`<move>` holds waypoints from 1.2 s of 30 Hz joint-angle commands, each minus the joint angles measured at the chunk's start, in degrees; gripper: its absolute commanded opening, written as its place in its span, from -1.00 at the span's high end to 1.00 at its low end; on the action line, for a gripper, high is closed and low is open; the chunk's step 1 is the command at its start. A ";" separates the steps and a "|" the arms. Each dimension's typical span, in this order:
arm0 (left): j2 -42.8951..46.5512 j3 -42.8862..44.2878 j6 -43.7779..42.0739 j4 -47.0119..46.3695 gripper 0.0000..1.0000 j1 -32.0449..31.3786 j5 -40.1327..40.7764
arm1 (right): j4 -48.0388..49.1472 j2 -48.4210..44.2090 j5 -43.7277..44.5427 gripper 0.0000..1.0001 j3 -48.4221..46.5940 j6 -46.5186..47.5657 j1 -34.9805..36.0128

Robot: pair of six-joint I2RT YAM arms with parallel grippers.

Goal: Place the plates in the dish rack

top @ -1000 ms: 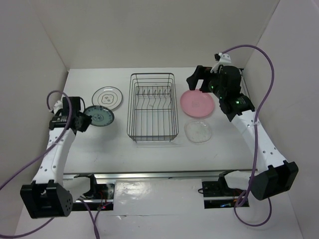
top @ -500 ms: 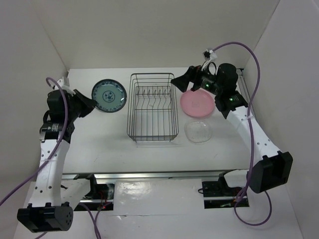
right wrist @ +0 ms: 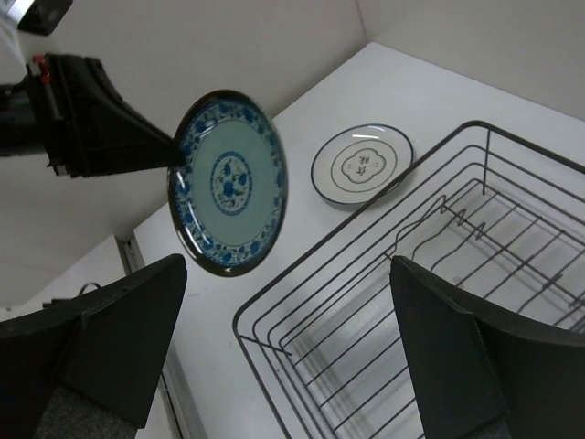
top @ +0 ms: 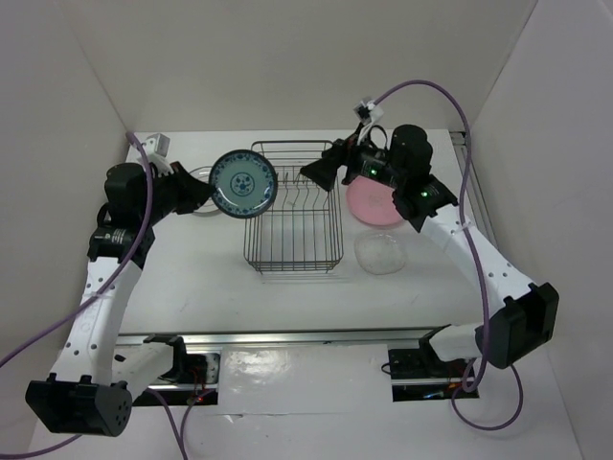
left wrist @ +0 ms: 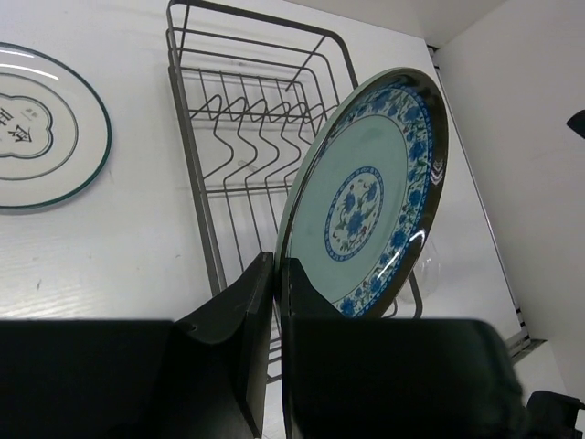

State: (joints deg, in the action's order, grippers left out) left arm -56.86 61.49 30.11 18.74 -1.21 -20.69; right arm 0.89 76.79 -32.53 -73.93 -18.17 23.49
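Note:
My left gripper [top: 209, 191] is shut on the rim of the dark teal patterned plate [top: 243, 184], holding it on edge in the air at the left rear corner of the black wire dish rack [top: 292, 251]. In the left wrist view the fingers [left wrist: 260, 293] pinch the teal plate [left wrist: 366, 197] over the rack [left wrist: 228, 110]. The white ringed plate [left wrist: 37, 128] lies flat left of the rack. My right gripper [top: 324, 163] hangs open above the rack's right rear, nothing between its fingers [right wrist: 119, 347]. The pink plate [top: 378, 206] and clear glass plate [top: 380, 254] lie right of the rack.
White walls close in the table on the left, rear and right. The right wrist view looks across the rack [right wrist: 439, 302] at the teal plate [right wrist: 228, 183], the left gripper [right wrist: 101, 133] and the white plate [right wrist: 361, 165]. Purple cables loop off both arms.
The left arm has raised the teal plate off the table and carried it right to the rack's corner. The right gripper, still open, has swung left from the pink plate to over the rack.

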 commanded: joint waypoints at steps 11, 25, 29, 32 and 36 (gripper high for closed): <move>1.40 0.47 -0.85 -9.07 1.00 -0.63 -9.80 | 0.17 7.05 4.66 -0.79 -4.38 9.74 11.57; 0.87 -0.59 -0.31 -9.51 1.00 -0.63 -9.90 | 0.70 9.43 7.30 -0.19 -6.14 10.44 12.64; 0.35 -0.59 -0.31 -9.51 1.00 -0.63 -9.28 | 0.70 8.81 7.31 -0.19 -6.14 10.44 12.64; -0.18 -0.59 -0.31 -9.51 1.00 -0.63 -9.90 | 1.31 8.81 7.84 -0.24 -6.14 10.44 12.64; -0.18 -1.11 -0.31 -9.51 1.00 -0.63 -9.90 | 1.83 8.81 8.45 -0.24 -6.14 9.91 12.12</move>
State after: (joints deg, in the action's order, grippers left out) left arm -57.23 60.75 30.00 12.84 -1.65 -29.65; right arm 0.05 87.59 -25.15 -77.36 -8.84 35.86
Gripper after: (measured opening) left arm 0.188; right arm 0.621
